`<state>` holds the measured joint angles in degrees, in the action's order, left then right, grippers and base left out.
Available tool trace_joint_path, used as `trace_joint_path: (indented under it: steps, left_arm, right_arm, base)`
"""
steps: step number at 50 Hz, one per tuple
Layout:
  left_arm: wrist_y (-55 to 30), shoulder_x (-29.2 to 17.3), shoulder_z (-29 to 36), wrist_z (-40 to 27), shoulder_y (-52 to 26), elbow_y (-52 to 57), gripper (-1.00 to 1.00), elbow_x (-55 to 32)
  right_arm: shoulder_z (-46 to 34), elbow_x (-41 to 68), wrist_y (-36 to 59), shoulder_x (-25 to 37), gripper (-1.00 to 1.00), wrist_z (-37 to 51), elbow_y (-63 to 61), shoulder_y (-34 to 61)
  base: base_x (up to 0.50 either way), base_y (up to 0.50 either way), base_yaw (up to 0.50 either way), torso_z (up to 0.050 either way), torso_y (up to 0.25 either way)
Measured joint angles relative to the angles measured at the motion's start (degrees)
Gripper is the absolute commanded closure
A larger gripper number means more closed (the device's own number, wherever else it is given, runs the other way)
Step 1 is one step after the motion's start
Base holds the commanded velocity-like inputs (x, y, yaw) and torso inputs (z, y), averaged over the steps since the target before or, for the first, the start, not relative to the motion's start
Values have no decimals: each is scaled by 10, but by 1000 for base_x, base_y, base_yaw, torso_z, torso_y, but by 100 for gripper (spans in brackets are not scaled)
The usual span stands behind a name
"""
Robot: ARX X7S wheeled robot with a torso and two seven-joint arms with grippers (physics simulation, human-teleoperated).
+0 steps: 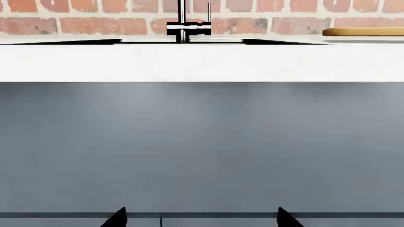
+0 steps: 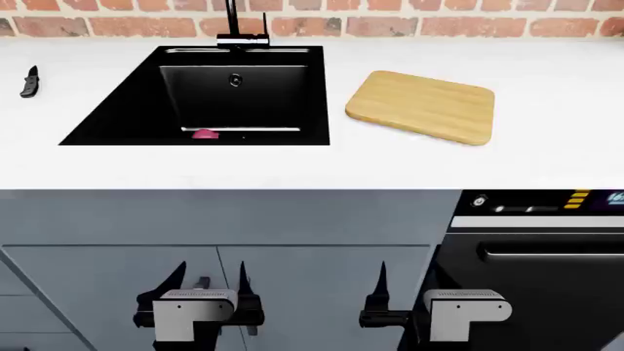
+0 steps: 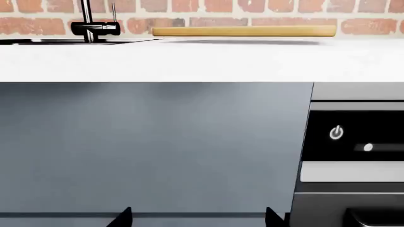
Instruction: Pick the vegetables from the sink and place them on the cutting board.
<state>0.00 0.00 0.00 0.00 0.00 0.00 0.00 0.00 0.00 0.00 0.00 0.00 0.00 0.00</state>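
Note:
The black sink (image 2: 127, 124) is set in the white counter, with its faucet (image 2: 239, 33) at the back. Only the top of the purplish-red onion (image 2: 204, 134) shows above the basin's near edge. The chili pepper is hidden. The tan cutting board (image 2: 421, 106) lies on the counter right of the sink; it also shows edge-on in the right wrist view (image 3: 243, 31) and the left wrist view (image 1: 363, 31). My left gripper (image 2: 210, 276) and right gripper (image 2: 410, 281) are open and empty, low in front of the grey cabinet doors, well below the counter. Each wrist view shows its gripper's spread fingertips, left (image 1: 200, 218) and right (image 3: 198, 218).
A black-handled knife (image 2: 31, 80) lies on the counter at the far left. A dark appliance with a control panel (image 2: 536, 201) stands under the counter at the right, close to my right gripper. A brick wall (image 2: 439, 22) backs the counter.

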Motion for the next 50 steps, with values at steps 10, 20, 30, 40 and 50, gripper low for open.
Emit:
trace_joint_path:
  steps: [10, 20, 30, 40, 50]
  left_arm:
    - [-8, -12, 11, -9, -3, -4, -100, -15]
    - [-75, -27, 19, -20, -26, 78, -100, -43]
    - [-176, -40, 13, -44, -99, 220, -100, -72]
    - [-225, -59, 12, -58, -135, 309, -100, -87]
    - [-245, -73, 15, -69, -148, 345, -100, -87]
  right_arm:
    - [-11, 14, 9, 10, -100, 17, -3, 2]
    - [-19, 57, 111, 28, -100, 31, -126, 28]
    - [-19, 110, 279, 53, -100, 45, -305, 117]
    - [-20, 142, 365, 74, -100, 51, -411, 152]
    - [-21, 158, 395, 84, -100, 56, -454, 159]
  base:
    - [0, 0, 0, 28, 0]
    - [0, 0, 0, 50, 0]
    - [0, 0, 0, 50, 0]
    - [0, 0, 0, 50, 0]
    - [96, 456, 0, 25, 0]
